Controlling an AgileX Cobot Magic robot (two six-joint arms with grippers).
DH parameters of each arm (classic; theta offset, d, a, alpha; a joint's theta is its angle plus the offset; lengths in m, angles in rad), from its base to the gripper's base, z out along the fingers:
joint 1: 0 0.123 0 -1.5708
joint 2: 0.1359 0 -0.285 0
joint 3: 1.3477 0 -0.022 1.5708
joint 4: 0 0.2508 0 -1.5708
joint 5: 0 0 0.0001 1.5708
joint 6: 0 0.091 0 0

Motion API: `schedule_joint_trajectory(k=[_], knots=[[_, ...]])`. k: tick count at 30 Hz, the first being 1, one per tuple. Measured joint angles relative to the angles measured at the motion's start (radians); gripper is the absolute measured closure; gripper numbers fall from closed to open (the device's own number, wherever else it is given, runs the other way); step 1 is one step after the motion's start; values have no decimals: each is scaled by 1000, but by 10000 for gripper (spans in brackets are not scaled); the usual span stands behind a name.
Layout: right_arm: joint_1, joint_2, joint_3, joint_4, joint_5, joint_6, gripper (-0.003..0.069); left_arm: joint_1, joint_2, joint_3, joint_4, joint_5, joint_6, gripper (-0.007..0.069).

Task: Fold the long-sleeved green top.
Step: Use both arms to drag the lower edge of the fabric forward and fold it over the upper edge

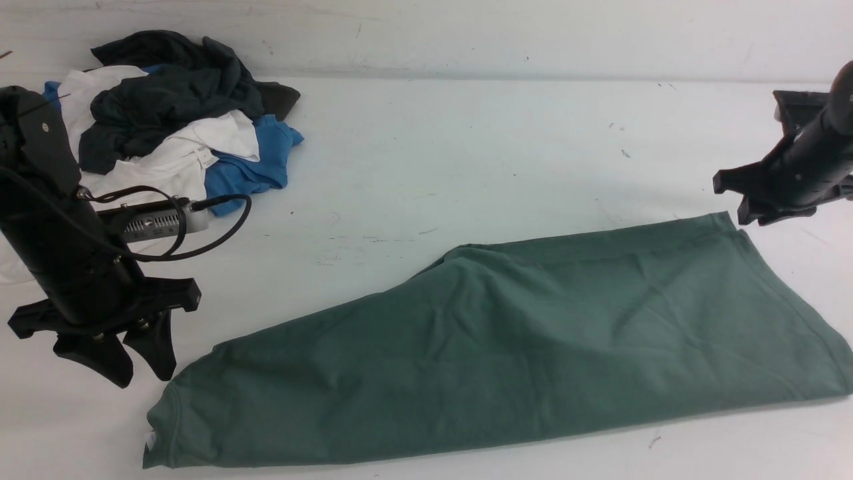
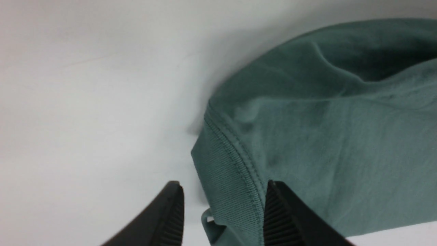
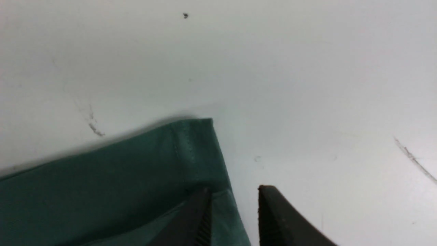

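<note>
**Lengthwise fold apparently done, crosswise folds yet to come**

Lying on the near right part of the table (image 1: 466,133): the green long-sleeved top (image 1: 533,333), laid out as one long slanted band. Runs from the ribbed neck (image 2: 228,177), toward the near left corner, up to a hem corner (image 3: 198,136) toward the right edge. White neck label (image 1: 150,439) peeping out at the neck end. No sleeve in view anywhere, so probably tucked inside or underneath; impossible to tell which. Judged from that: narrowing of the body done, shortening not yet begun.

As for the left gripper (image 1: 145,379): hovering just beside the neck end, jaws parted, straddling the ribbed band in the left wrist view without pinching it. As for the right gripper (image 1: 730,201): raised over the far hem corner, jaws likewise parted, one finger above the cloth edge and the other above bare table, clamped on nothing.

Left to do, as a guess: taking hold of one end or both, carrying neck over to hem or the reverse, once or twice, then pressing flat into a compact packet. Worth squaring the band first, given the slant and the narrower neck end.

Off in the far left corner: a pile of other garments (image 1: 173,120) in dark, white and blue, well apart from the top.
</note>
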Motion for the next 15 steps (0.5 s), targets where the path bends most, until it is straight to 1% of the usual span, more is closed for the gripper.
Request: schedule_joint_trajectory(k=[1,4,5,7,9,10,11,13,14,15], knots=[[0,0,0,-1,4,1,381,0,0,0,0,0,0,321],[0,-24,0,-9,67,1,272,0,0,-1,0,0,0,321],[-1,-36,0,-16,104,1,252,0,0,-4,0,0,0,321],[-1,-63,0,-31,167,-3,239,0,0,-22,0,1,0,321],[-1,-100,-1,-57,261,-10,263,0,0,-50,0,2,0,321],[-1,-100,-1,-59,270,-10,263,0,0,-56,0,2,0,321],[-2,-127,-2,-71,338,-11,318,0,-2,-73,-1,0,0,321],[-4,-154,7,-53,373,-11,397,0,-17,-71,-3,1,0,321],[-4,-158,10,-53,373,-11,407,0,-20,-71,-3,1,0,321],[-5,-198,45,-17,374,-12,477,0,-42,-52,-4,-1,0,321]])
